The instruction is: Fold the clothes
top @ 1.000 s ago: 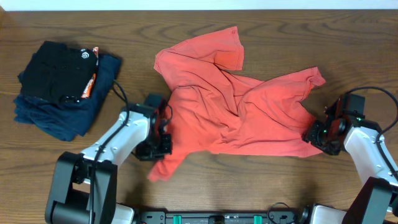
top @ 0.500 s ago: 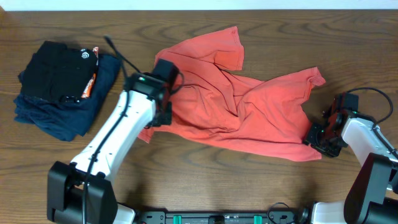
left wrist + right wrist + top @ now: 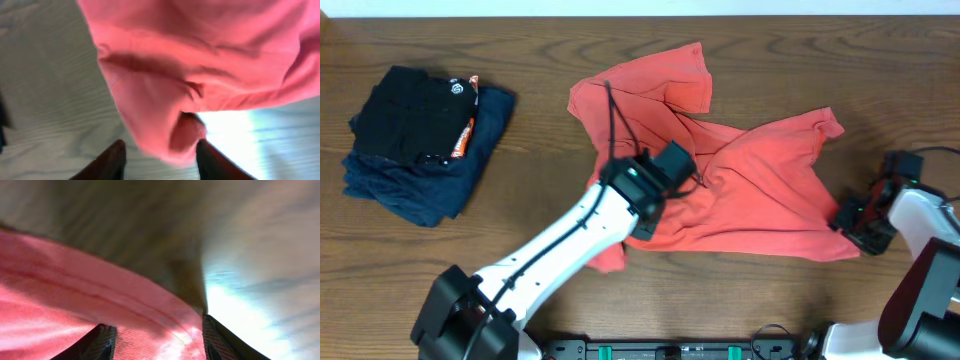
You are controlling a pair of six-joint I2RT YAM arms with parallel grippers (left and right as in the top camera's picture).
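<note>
The coral-red T-shirt [image 3: 760,190] lies crumpled across the middle of the wooden table, and no print shows. My left gripper [image 3: 660,195] reaches over the shirt's middle. In the left wrist view a fold of the shirt [image 3: 200,60] is below its open fingers [image 3: 160,155]. My right gripper [image 3: 852,222] is at the shirt's lower right corner. In the right wrist view the hem [image 3: 60,305] runs between its fingers [image 3: 155,330].
A black folded garment [image 3: 415,115] lies on a navy-blue folded garment [image 3: 415,190] at the far left of the table. Bare wood [image 3: 800,60] lies behind the shirt and at the front between the arms.
My left gripper has carried the shirt's lower left part up and then right and let go of it. My right gripper has drawn the lower right corner a little to the right.
</note>
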